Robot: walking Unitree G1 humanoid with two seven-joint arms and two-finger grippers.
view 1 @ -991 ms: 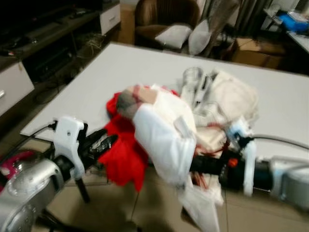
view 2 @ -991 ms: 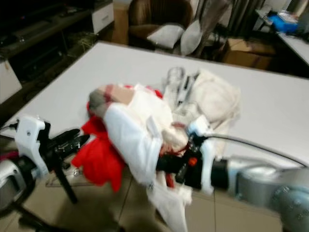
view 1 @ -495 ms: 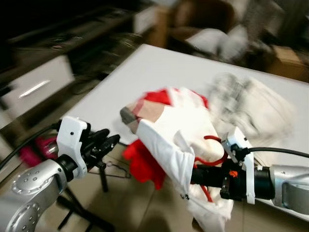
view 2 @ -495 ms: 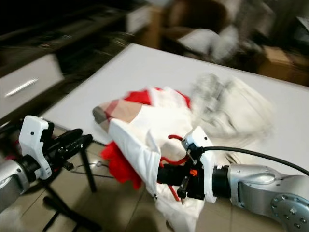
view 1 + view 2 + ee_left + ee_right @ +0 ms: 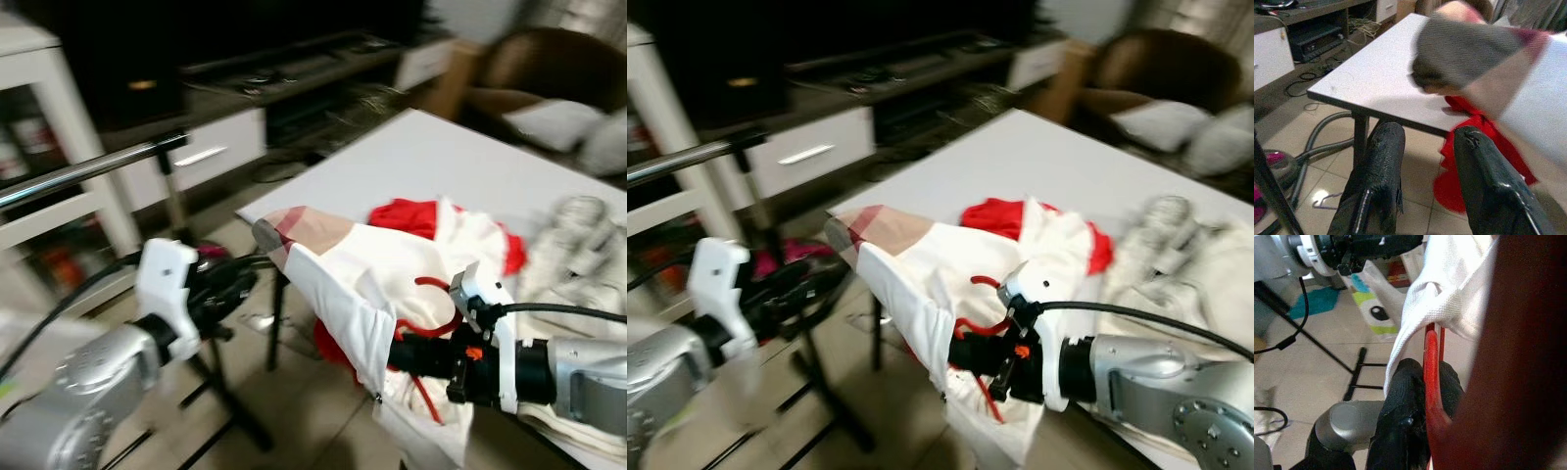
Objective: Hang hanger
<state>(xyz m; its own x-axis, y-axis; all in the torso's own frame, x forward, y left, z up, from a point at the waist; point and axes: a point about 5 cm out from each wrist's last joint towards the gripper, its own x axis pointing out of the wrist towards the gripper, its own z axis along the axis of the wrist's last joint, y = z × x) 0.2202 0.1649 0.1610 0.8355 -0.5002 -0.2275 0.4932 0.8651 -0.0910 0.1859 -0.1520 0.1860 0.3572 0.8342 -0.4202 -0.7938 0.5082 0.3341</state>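
Your right gripper (image 5: 1425,377) pinched the red hanger (image 5: 438,305), white shirt (image 5: 362,269) draped over it, just off the table's (image 5: 411,162) near corner. Left gripper (image 5: 1422,161) stood spread, empty. Best to lift the hook clear above the rail (image 5: 88,168) before lowering.

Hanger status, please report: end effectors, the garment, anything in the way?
Right end effector shut on red hanger, white garment draped over it. Left end effector open, holding nothing. Rail lies left; table edge close under the garment.

The table (image 5: 411,162) stands ahead. A clothes pile (image 5: 578,235) lies on it. The rail (image 5: 88,168) stands left of the table.
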